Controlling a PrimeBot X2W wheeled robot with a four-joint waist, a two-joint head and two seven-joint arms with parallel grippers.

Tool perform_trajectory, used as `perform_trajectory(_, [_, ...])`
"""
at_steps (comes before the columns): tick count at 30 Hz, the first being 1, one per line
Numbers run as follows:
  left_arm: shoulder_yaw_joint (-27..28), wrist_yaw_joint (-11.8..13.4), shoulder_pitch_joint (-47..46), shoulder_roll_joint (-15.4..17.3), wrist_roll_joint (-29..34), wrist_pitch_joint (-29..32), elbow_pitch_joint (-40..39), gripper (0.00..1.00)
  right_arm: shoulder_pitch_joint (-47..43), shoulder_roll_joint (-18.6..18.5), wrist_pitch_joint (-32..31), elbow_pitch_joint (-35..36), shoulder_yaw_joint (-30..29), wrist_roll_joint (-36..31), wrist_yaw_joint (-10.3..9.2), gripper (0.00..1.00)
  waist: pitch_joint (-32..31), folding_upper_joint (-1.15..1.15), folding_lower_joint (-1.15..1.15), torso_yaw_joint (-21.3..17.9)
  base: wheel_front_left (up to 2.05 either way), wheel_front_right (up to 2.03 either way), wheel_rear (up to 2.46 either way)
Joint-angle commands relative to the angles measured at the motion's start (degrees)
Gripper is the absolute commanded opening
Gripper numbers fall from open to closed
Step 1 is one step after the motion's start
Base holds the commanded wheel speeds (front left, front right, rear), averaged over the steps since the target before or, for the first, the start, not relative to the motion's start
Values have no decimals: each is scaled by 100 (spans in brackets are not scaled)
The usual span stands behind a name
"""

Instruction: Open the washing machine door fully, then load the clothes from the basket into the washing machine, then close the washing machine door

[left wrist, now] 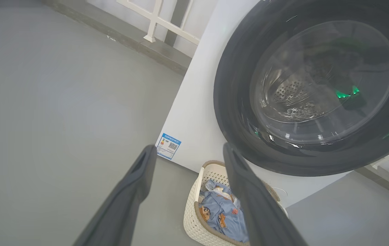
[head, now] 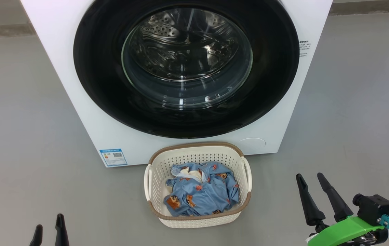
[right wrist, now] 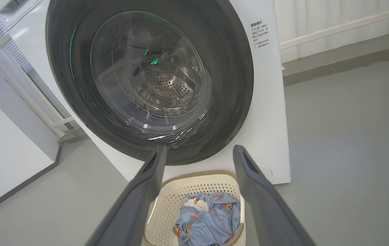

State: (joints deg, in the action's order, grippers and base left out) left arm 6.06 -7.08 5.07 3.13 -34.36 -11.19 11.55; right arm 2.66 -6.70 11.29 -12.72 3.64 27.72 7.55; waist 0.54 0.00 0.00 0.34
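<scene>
One washing machine door (head: 186, 65) faces me, shut flat against the white washing machine (head: 78, 102). The frame cuts off its black rim at 12 o'clock. I can make out the steel drum only through the bulging glass, and glare streaks hide much of it. In both wrist views green glints sit on the glass.

At 6 o'clock from the door, on the grey floor (head: 27, 119), stands the basket (head: 157, 171), just in front of the machine; I cannot tell whether they touch. The clothes (head: 201, 191) lie crumpled inside it, blue with a white patch at their 11 o'clock. Bunched like that, I cannot say whether it is one piece or several.

The blue label (head: 113, 157) is at 9 o'clock from the basket, low on the machine. Its print is too small to read, as is the text at the door's 3 o'clock.

The left gripper (head: 49, 221) is at the basket's 8 o'clock, cut off by the bottom edge so that just the tips show. Its jaws stand wide apart and hold nothing. The right gripper (head: 309, 175) is at 4 o'clock, jaws likewise spread and empty, well clear of the basket. In each wrist view a finger covers part of the basket.
</scene>
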Motion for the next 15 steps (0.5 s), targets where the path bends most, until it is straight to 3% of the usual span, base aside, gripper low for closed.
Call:
perform_trajectory(1, [172, -31, -41, 125, 228, -91, -174, 100, 239, -78, 85, 151, 163, -178, -6, 100, -3, 0, 0, -5, 0, 0, 0])
perform_trajectory(15, [294, -39, 48, 161, 1201, -329, -300, 100, 210, -53, 320, 217, 85, -1057, -6, 100, 16, 0, 0, -18, 0, 0, 0])
